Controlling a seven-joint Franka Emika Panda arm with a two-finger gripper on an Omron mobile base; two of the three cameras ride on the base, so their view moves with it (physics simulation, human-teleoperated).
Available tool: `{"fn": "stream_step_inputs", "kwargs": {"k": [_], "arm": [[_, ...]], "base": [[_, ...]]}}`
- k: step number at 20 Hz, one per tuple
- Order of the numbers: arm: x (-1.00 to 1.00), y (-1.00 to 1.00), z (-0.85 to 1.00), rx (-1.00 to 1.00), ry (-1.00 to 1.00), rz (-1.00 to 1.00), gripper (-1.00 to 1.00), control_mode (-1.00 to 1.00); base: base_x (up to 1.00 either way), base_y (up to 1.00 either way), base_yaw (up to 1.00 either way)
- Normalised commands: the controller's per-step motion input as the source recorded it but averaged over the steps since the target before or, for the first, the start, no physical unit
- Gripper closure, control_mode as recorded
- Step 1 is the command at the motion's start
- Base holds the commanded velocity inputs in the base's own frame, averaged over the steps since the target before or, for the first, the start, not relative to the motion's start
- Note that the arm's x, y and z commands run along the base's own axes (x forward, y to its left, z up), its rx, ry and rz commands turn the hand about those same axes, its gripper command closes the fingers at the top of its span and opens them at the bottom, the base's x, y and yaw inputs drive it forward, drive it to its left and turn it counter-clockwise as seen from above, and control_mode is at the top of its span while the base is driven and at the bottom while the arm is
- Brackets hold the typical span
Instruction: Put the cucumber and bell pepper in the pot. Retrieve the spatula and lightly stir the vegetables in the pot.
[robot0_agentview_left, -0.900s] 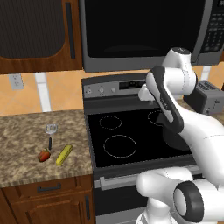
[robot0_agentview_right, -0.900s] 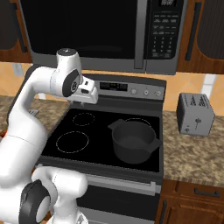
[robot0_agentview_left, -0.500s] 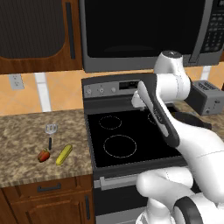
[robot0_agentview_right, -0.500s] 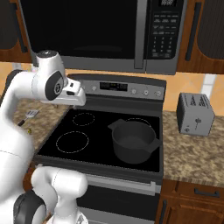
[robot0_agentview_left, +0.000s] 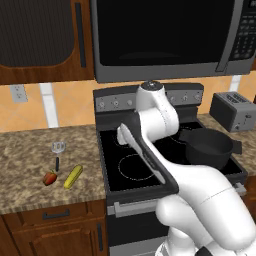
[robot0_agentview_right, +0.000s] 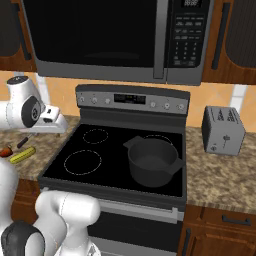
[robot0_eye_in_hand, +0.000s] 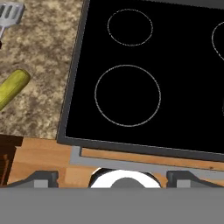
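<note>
Granite tabletop left of the stove carries the cucumber (robot0_agentview_left: 73, 176), bell pepper (robot0_agentview_left: 49, 178) and spatula (robot0_agentview_left: 58, 150) near its front edge, and your gripper (robot0_eye_in_hand: 112, 177), swung leftward toward them and now open, holds nothing while the pot (robot0_agentview_right: 152, 160) waits empty.

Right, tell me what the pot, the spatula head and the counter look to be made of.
The pot: dark grey, matte, probably coated or cast metal; only faint highlights show on its rim.
The spatula head: light silver-grey, slotted, likely bare metal; its thin handle is dark, possibly plastic.
The counter: speckled brown and tan, looks like polished granite, though it could be a laminate print.
</note>
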Motion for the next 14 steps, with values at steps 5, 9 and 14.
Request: {"fn": "stream_step_inputs", "kwargs": {"k": [5, 9, 14], "arm": [[0.24, 1.00, -0.65, 0.00, 0.10, 0.00, -1.00, -1.00], [0.30, 0.99, -0.53, 0.00, 0.04, -0.06, -1.00, -1.00], [0.40, 0.61, -0.38, 0.00, 0.00, -0.08, -1.00, -1.00]], "base": [[0.00, 0.00, 0.00], [0.00, 0.00, 0.00], [0.00, 0.00, 0.00]]}}
